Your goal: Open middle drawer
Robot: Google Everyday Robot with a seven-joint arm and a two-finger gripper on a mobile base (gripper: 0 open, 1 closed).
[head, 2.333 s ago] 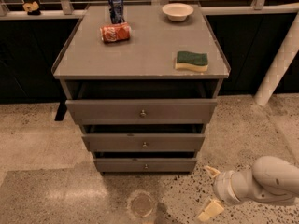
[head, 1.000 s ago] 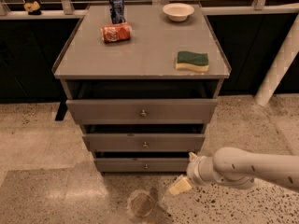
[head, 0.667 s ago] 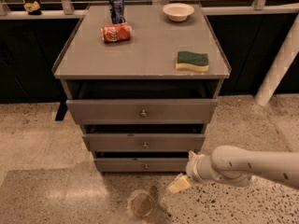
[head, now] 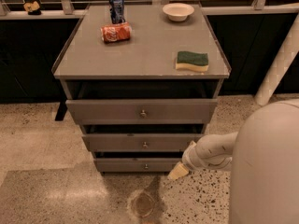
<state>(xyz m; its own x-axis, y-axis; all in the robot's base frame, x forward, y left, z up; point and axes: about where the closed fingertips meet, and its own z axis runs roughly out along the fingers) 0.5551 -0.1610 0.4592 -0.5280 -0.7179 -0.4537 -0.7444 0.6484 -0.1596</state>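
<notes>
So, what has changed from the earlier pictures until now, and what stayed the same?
The gripper moved left in the view, toward the cabinet, and slightly down; it is now by the right end of the lowest drawer, touching no knob. The arm fills more of the right side. Nothing was gripped or released. The middle drawer, blue can, red can, bowl and sponge stayed put.

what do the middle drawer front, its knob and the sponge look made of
The middle drawer: matte grey front, flat and even, likely painted metal or laminate; can't tell which. Its knob: small, round, with a glint, so probably metal. The sponge: yellow foam under a green scouring layer. The gripper hangs low, by the right end of the bottom drawer.
</notes>
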